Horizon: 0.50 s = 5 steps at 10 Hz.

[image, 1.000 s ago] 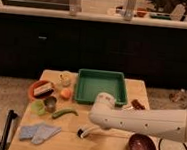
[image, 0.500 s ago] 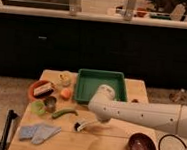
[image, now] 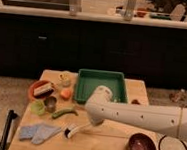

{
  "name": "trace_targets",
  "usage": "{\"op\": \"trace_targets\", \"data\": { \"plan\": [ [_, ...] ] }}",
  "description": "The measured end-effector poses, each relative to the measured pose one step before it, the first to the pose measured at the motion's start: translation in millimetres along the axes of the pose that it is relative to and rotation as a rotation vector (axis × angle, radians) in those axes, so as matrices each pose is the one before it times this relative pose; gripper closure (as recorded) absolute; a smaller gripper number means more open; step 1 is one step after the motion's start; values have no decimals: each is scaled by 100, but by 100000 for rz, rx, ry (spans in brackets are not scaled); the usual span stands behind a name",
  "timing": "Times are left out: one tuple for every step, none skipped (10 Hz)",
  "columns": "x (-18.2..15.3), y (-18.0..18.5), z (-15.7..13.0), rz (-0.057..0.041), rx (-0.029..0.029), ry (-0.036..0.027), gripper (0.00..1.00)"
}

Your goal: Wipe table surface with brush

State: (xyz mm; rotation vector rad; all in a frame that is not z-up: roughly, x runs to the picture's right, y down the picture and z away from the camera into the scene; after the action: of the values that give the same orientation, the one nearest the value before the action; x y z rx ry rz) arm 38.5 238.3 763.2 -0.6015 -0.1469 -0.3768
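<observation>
The table surface [image: 107,147] is a light tan wooden top. The brush [image: 77,129] has a white handle, and its dark head [image: 69,133] rests on the table left of centre, near the front. My gripper [image: 93,122] is at the end of the white arm [image: 138,117] that reaches in from the right. It is shut on the upper end of the brush handle, just in front of the green tray [image: 101,76]. The wrist hides the fingers.
A green chilli pepper [image: 64,112] lies just behind the brush head, and a pale blue cloth [image: 38,132] lies at the front left. A red plate [image: 40,89], an orange [image: 65,93] and small cups [image: 43,105] crowd the left side. A dark red bowl [image: 141,147] sits front right.
The arm has swung left across the table with the brush. The brush head has slid left, closer to the cloth.
</observation>
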Motion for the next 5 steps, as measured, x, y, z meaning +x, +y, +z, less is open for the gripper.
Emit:
{"op": "trace_targets", "data": {
  "plan": [
    [-18,1301,-454,-1293,-27,-792,100],
    [283,1048,-184,-850,-286,174,100],
    [366,943,76,18,-1250,-33,100],
    [915,557,370,224,-920,815,100],
    [1002,610,382,1235,-1870,1385,100]
  ]
}}
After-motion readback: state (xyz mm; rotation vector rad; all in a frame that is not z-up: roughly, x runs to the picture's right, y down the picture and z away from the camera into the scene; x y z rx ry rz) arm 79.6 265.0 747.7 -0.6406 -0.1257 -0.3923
